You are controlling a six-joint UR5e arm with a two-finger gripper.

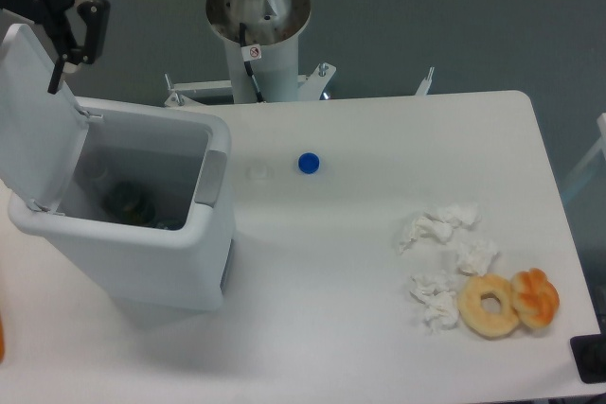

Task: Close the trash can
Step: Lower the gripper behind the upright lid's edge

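White plastic trash can (pixel 142 234) stands open at the table's (pixel 379 281) nine o'clock side, lid (pixel 33 111) raised upright. At eleven o'clock, the robot's black hand (pixel 57 16) hovers just behind the lid's top edge, partly cropped; its finger spread cannot be told.

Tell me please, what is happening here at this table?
A robot arm is working on the trash can, whose lid stands open, tilted up at the left. The claw hangs right behind the lid's top edge; only one finger shows clearly, so I cannot tell if it is open or touching. The can is not yet closed. A blue cap, crumpled tissues, a donut and a bread roll lie untouched on the table.
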